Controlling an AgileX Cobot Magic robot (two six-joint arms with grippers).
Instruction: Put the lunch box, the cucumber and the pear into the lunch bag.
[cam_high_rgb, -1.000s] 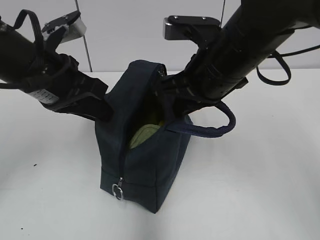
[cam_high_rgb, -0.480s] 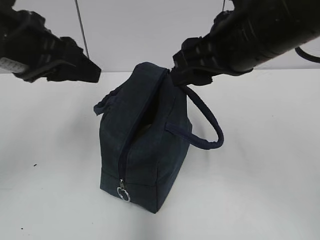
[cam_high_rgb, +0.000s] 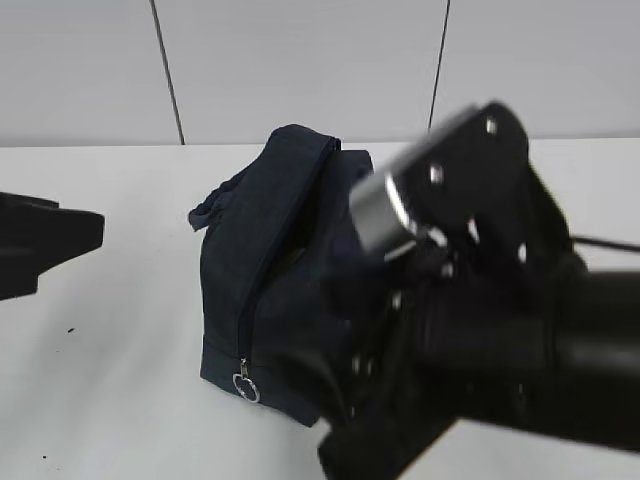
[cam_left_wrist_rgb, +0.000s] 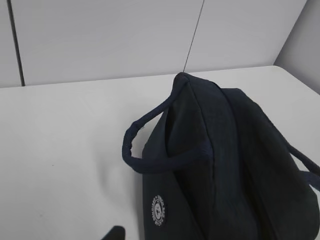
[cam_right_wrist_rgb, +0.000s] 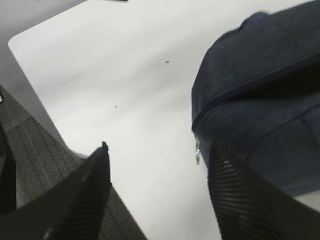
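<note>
The navy lunch bag (cam_high_rgb: 270, 270) stands upright mid-table, its zipper slit gaping a little above the silver ring pull (cam_high_rgb: 242, 386). The inside is dark. The lunch box, the cucumber and the pear do not show in any view. My right gripper (cam_right_wrist_rgb: 159, 147) is open and empty, well above the table beside the bag's zipper end (cam_right_wrist_rgb: 250, 100), with the ring pull (cam_right_wrist_rgb: 198, 153) close to its right finger. In the left wrist view the bag (cam_left_wrist_rgb: 225, 165) and one handle (cam_left_wrist_rgb: 145, 152) fill the right side of the frame. One left fingertip (cam_left_wrist_rgb: 115, 234) shows a little left of centre, holding nothing.
My right arm (cam_high_rgb: 500, 330) is large and blurred in the front right and covers the bag's right side. My left arm (cam_high_rgb: 45, 245) is at the left edge, clear of the bag. The table's edge and the floor (cam_right_wrist_rgb: 30, 165) lie under the right gripper.
Both arms have pulled out of the bag's mouth. The left went back to the left, the right swung to the front. The mouth has fallen nearly shut and the green lid no longer shows.
</note>
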